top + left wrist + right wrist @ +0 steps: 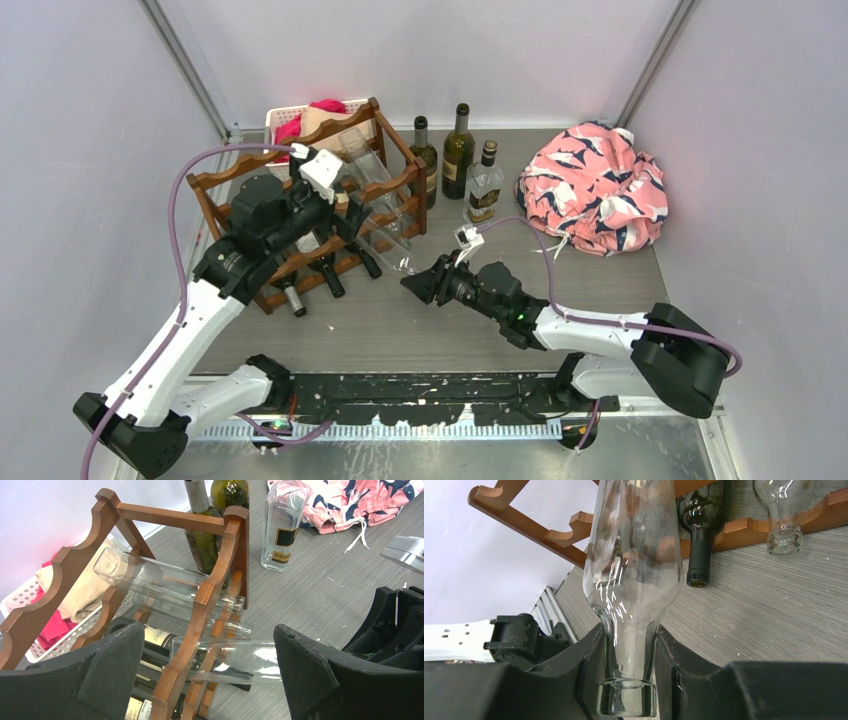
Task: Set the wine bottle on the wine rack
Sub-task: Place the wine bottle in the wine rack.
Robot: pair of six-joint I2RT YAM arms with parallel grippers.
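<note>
We see bright, even light from overhead, only soft shadows beneath the wine rack (200,195), white glare streaks on the clear wine bottle (634,555) before the rack, wall (430,50) behind the rack washed pale, focus sharp throughout

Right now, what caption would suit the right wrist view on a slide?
Right gripper grips the neck of a clear glass bottle before the wooden wine rack, a dark bottle already stored.

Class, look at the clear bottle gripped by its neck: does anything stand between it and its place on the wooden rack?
Nothing visible blocks it. The clear bottle, held in the right gripper, already reaches into the wine rack; other bottles lie in other cradles, and the open left gripper hovers above the rack.
</note>
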